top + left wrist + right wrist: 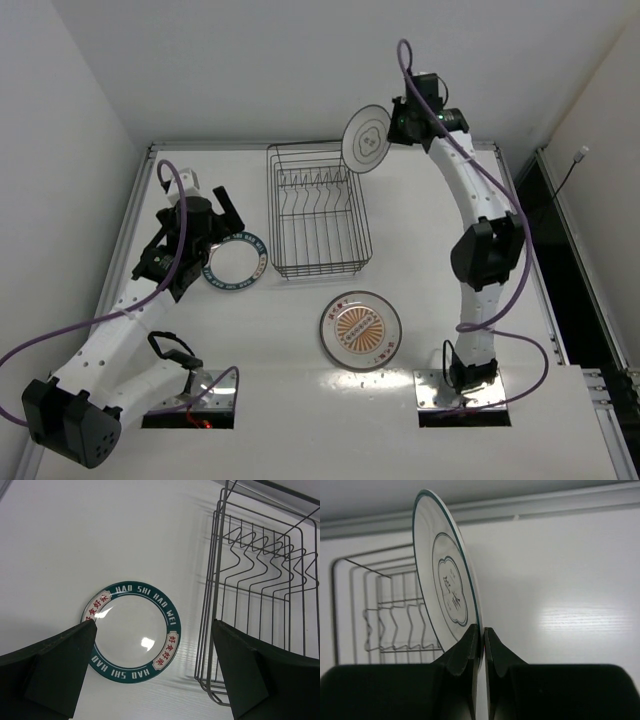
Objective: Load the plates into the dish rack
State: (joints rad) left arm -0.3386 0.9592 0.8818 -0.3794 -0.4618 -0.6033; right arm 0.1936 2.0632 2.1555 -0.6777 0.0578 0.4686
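Rim of the stiff, slick, probably fragile round white dark-ringed plate [445,580] sits pinched between jaws of the right gripper [482,636]; left gripper [153,626] gapes wide, empty

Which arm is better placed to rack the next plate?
Right. Its pincer grips a plain plate upright by the rim, near the rack's far corner; the left pincer hangs open above a teal plate lying flat.

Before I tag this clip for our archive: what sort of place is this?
Likely a robot test cell, not a kitchen: plain white table and walls, left arm and right arm bolted at the table's edge, dish rack and held plate as props.
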